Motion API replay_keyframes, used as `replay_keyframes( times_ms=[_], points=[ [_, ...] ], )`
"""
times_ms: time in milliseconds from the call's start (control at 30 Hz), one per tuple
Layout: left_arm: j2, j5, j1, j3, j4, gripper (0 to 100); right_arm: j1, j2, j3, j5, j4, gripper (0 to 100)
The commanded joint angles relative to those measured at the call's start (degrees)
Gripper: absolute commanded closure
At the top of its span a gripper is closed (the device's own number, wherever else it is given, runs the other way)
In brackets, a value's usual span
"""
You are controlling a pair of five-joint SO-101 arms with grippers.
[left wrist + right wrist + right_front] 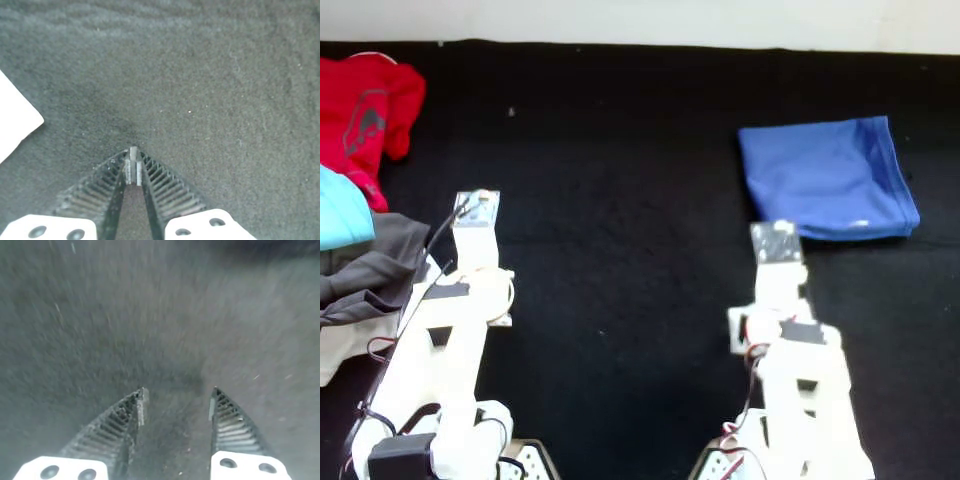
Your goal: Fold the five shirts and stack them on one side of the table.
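Now right end effector (178,396) spread, low over table (150,315).

The high camera hangs above the near side of the black bench (620,180) and looks down and forward across it to the far edge. Each wrist camera rides just behind its own tool, the left tool (132,152) and the right tool (178,392), aimed forward past it, close to the bench top. All three views share that dark surface.

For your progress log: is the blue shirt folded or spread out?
Folded: the blue shirt lies as a compact rectangle, doubled layers showing along one edge.
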Motion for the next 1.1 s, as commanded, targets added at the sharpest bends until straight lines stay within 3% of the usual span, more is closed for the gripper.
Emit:
replay_keyframes(
  times_ms=[0, 400, 467, 633, 733, 800, 967, 1067],
  points=[
    [0.2, 0.2, 0.0, -1.5, 0.2, 99, 0.0, -1.4, 4.2, -0.1, -6.6, 80.3],
    [0.1, -0.1, -0.4, -2.2, 0.7, 99, 0.0, -1.6, 6.9, -0.1, -10.0, 80.3],
    [0.0, -0.2, -2.3, -5.8, 5.4, 99, 0.0, -1.6, 6.9, -0.1, -10.0, 80.3],
    [-1.8, -0.2, -14.4, -29.2, 30.2, 99, 0.0, -1.5, 6.9, -0.1, -10.0, 80.3],
    [0.2, -4.0, -23.1, -45.2, 41.7, 99, 0.0, -1.5, 7.0, -0.1, -10.0, 80.3],
    [4.4, -5.9, -29.2, -53.9, 44.5, 97, 0.0, -1.7, 7.2, -0.1, -10.0, 80.3],
    [20.3, -6.2, -40.6, -75.6, 51.7, 81, -0.1, -1.7, 7.2, 0.0, -10.0, 80.3],
    [30.1, -6.2, -46.6, -88.3, 52.5, 81, -0.1, -1.7, 7.2, 0.0, -10.0, 80.3]
  ],
)
